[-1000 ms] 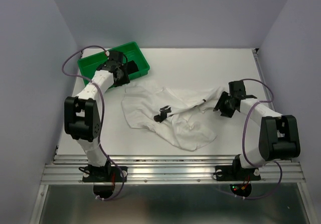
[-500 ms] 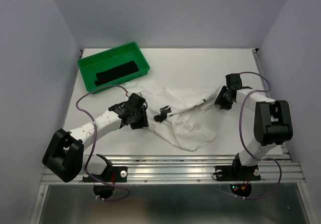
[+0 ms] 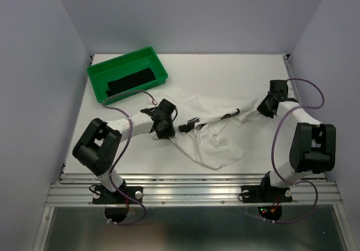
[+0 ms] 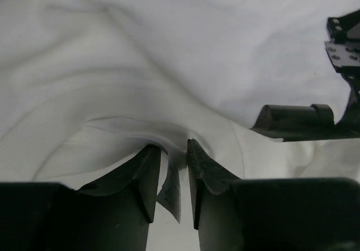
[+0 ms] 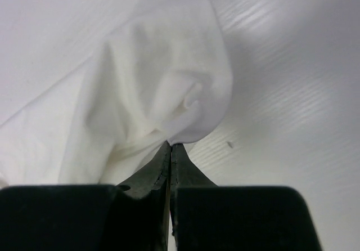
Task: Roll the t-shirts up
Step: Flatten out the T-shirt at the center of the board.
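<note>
"Looking down from above, where is the white t-shirt (image 3: 214,144)?" asks Ines.

"Crumpled across the middle of the bench (image 3: 225,74)," says Tom, "drawn out sideways between the two arms, with a loose bulge of cloth sagging toward the near edge. Small black marks (image 3: 184,128) show on it."

"And the black t-shirt (image 3: 130,82)?"

"Lying flat in the green tray (image 3: 121,58) at the far left corner, well apart from the white one and from both arms."

"What has the left claw (image 4: 173,149) got?"

"It sits low at the white shirt's left edge, closing on a fold of the cloth. The fingers are not fully together. The fabric fills the narrow gap, and a small white tag (image 4: 170,197) hangs down between them."

"The right claw (image 5: 170,145)?"

"At the shirt's far right end, near the bench's right side. Its fingers are pressed together, and the tips pinch the very edge of a white flap that puffs up just ahead of them."

"Is the cloth taut between the two?"

"Wrinkled all along — how tight, I cannot tell."
</note>
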Controlling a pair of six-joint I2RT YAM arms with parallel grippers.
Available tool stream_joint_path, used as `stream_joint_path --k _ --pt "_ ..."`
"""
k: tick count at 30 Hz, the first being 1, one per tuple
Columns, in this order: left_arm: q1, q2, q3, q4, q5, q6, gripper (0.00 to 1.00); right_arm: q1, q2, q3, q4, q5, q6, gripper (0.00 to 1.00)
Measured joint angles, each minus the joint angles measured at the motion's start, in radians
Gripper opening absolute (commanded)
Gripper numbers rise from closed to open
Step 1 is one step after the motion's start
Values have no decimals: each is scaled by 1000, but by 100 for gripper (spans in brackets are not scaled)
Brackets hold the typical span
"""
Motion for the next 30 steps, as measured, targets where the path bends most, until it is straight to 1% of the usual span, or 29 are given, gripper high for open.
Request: stream_joint_path --k 1,2,3,8,12,15,17,20,21,22,23,24,25,27,28,30 --pt "0 33 29 10 -6 6 18 -20 -37 -18 -1 7 0 1" --pt "1 65 58 14 -11 11 8 -39 -68 -34 -1 15 0 1" --pt "1 95 84 29 -22 21 0 -55 -91 -46 0 22 0 1" --pt "23 176 188 11 -62 68 0 -120 -140 -73 -11 33 1 1" --pt "74 226 275 -40 -125 128 0 -127 -159 -68 -18 32 5 1" --pt "129 290 415 -100 -175 181 0 -126 -147 -37 -31 29 6 1" --pt "161 341 540 -124 -206 216 0 -126 -125 0 -39 29 8 1" --pt "191 394 678 -148 -243 257 0 -126 -63 81 -43 29 9 1" --pt "196 406 708 -151 -253 270 0 -126 -42 106 -44 29 8 7" --pt "209 428 763 -170 -267 285 9 -126 -16 135 -45 29 8 23" --pt "217 439 793 -178 -273 299 16 -126 11 164 -48 29 7 26" --pt "220 443 805 -180 -274 309 25 -126 39 192 -52 27 4 31" --pt "225 442 808 -184 -274 316 43 -126 61 214 -58 25 3 46" --pt "230 430 802 -204 -270 327 55 -126 82 235 -67 14 -7 52" --pt "230 412 785 -210 -266 334 62 -126 83 235 -71 13 -8 59" --pt "221 341 716 -225 -254 333 63 -126 77 233 -88 2 -9 65"
